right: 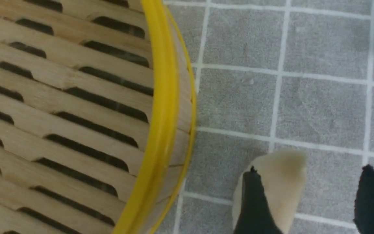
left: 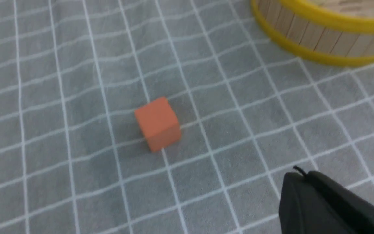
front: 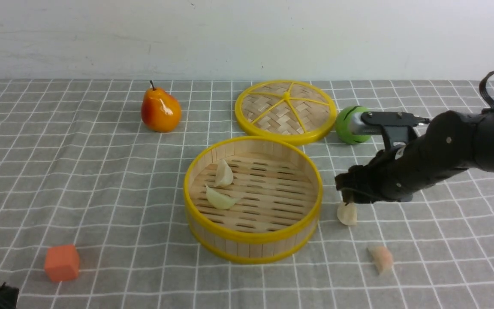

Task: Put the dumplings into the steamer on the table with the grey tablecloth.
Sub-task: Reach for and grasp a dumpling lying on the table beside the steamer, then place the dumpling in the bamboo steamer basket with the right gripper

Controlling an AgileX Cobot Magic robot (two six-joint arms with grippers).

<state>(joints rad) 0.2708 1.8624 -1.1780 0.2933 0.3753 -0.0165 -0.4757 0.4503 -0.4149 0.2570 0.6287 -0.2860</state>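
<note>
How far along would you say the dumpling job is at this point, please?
About halfway. Done: two dumplings lie on the slat floor of the steamer. In hand: the right gripper is open over a cream dumpling on the grey tablecloth beside the steamer, not yet gripped. Left: that one and the pinkish dumpling nearer the camera.

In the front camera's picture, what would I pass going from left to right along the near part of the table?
orange cube → steamer → whitish dumpling → pinkish dumpling
</note>
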